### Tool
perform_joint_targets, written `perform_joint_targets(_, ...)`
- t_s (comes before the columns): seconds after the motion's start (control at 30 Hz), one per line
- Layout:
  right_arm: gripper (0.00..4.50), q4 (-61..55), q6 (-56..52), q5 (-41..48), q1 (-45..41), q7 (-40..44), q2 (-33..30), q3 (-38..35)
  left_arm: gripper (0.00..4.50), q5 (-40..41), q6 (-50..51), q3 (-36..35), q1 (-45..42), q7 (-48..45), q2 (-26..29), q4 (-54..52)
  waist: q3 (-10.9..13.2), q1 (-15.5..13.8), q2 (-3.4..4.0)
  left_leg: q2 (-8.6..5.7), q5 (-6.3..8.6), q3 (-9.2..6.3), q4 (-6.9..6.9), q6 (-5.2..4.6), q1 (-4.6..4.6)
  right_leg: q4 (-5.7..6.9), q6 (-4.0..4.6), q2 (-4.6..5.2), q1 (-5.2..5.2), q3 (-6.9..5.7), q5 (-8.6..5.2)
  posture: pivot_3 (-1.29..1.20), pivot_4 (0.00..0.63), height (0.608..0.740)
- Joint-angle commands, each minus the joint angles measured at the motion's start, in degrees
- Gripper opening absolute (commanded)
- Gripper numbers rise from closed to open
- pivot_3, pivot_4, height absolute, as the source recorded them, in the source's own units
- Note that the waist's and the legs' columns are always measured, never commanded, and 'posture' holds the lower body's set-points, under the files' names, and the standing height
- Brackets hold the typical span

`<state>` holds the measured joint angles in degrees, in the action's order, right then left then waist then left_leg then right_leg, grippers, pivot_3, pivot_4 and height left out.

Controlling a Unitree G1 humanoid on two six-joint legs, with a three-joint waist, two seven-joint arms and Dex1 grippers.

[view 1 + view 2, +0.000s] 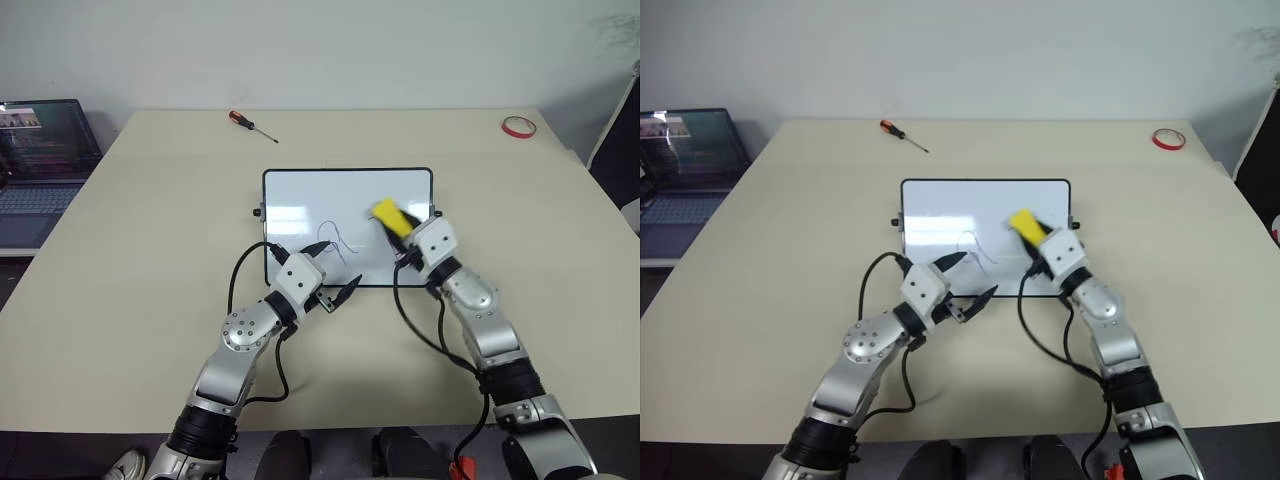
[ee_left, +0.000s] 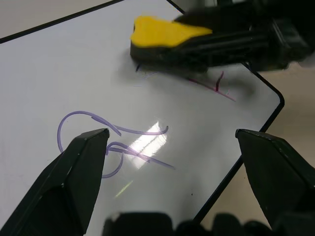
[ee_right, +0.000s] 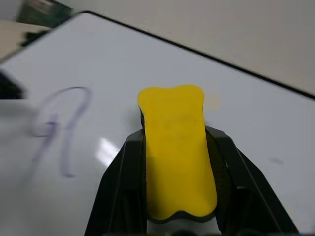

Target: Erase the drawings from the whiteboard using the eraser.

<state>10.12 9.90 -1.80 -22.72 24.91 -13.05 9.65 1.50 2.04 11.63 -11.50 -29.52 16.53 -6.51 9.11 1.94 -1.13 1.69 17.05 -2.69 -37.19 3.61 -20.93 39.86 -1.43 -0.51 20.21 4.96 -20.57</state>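
right fingers (image 3: 179, 216) clamp yellow eraser (image 3: 176, 162) | left fingers (image 2: 172, 182) spread | glossy whiteboard (image 1: 300, 195)

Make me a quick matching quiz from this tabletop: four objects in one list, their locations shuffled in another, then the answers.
Things:
1. eraser
2. screwdriver
3. red tape ring
4. purple squiggle

Places:
A. far right corner of the table
B. drawn on the whiteboard, in front of the open left gripper
C. clamped in the right gripper
D. far side of the table, left of the board

Pairs: 1-C, 2-D, 3-A, 4-B
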Motion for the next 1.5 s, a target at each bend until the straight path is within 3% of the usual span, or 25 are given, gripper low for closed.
perform_joint_targets(0.03, 1.24, -3.70, -0.54, 1.09, 0.26, 2.13, -0.34, 0.65, 4.50, -0.14, -1.08, -0.11, -0.18, 0.15, -0.08, -1.86, 0.00, -0.07, 0.00, 0.00, 0.00, 0.00, -0.01, 0.00, 0.00, 0.00, 0.00, 0.00, 0.00, 0.00, 0.00, 0.00, 0.150, 0.740)
perform_joint_targets(0.37, 1.24, 0.70, -3.16, -6.26, -3.25, -6.61, -4.39, -3.07, 4.50, -0.28, -0.89, 0.14, 0.08, 0.47, -0.32, -2.12, 0.00, -0.08, -0.01, -0.01, 0.00, -0.02, -0.03, 0.00, 0.00, 0.02, 0.00, 0.01, 0.00, -0.01, 0.00, 0.00, 0.150, 0.740)
perform_joint_targets(0.9, 1.24, -10.16, -14.52, -4.84, -0.34, 2.65, -4.73, 2.19, 4.50, -0.64, -2.11, 0.75, -0.78, 0.54, -1.59, -0.24, 0.00, 0.00, -0.01, 0.00, 0.00, -0.03, -0.09, 0.00, 0.01, 0.04, 0.00, 0.00, -0.02, -0.01, 0.00, 0.00, 0.150, 0.740)
perform_joint_targets(1.5, 1.24, -2.50, -12.91, -7.72, -8.51, -5.32, -4.04, 0.28, 4.50, -1.11, -3.05, 0.67, -1.82, 1.14, -2.46, 1.34, 0.00, -0.08, -0.03, -0.02, 0.00, -0.05, -0.15, 0.00, -0.01, 0.06, -0.01, 0.00, -0.03, -0.03, 0.00, 0.00, 0.150, 0.740)
